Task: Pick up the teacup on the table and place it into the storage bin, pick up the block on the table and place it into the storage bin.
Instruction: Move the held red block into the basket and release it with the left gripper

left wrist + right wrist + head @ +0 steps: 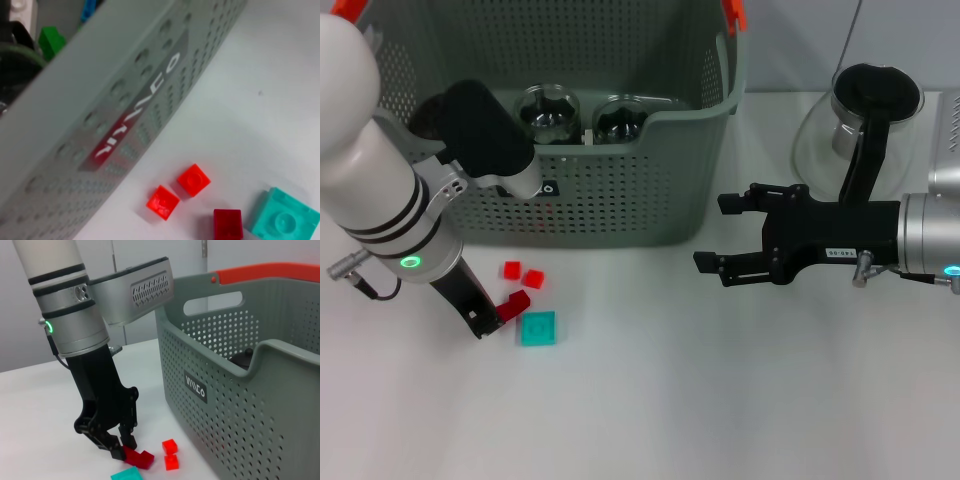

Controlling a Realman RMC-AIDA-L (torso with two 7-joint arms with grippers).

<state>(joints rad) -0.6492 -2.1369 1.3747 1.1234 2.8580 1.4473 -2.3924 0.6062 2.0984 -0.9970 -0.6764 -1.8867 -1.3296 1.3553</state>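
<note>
On the table, at 7 o'clock from the storage bin (620,190): the left gripper (122,450) sat low, fingers nipped onto a dark red block (139,458).
Other blocks: two small red blocks (522,273) and a teal block (538,327) lay loose beside it.
Teacup: glass cups (548,110) were already in the bin, so that half looked done.
Right gripper (720,232): hung at 3 o'clock, fingers spread, holding nothing.
Left to do: I reckon lift and drop the block.
</note>
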